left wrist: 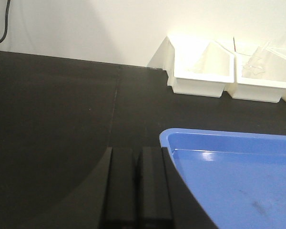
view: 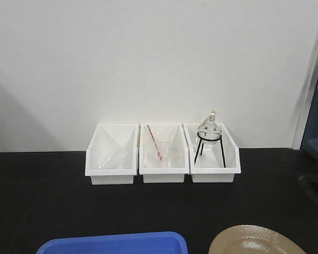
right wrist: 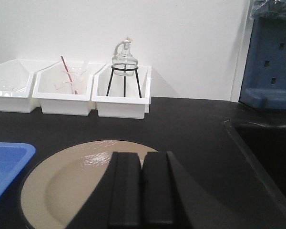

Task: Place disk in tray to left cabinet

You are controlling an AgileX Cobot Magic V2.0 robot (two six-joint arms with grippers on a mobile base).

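On the black counter (view: 37, 201), at the near left, the left gripper (left wrist: 136, 152) sits low with its two dark fingers pressed side by side and nothing between them. It is just beside the left near corner of the tray (left wrist: 229, 181); the wrist view does not show whether they touch. The tray lies flat at the near edge, left of centre, and the part of its blue floor in view is bare.

Right of the tray, close to it but apart, the disk (view: 254, 242) rests flat on the counter, tan with a thin dark rim. The right gripper (right wrist: 142, 157) hangs over the disk's near part, its fingers drawn tight together and holding nothing; whether it touches the plate cannot be told. Further right, a sink (right wrist: 267, 152) is sunk into the counter, and beyond it a blue slotted panel (right wrist: 269, 67) stands by the wall.

Along the far wall (view: 148, 53) three white bins stand in a row, touching or nearly so. The left bin (view: 111, 154) holds something clear that is hard to make out. The middle bin (view: 163, 153) holds a glass beaker (view: 160, 151) with a red-marked rod (view: 155, 143) leaning in it. The right bin (view: 211, 153) holds a round glass flask (view: 209, 127) seated on a black tripod stand (view: 209, 148).
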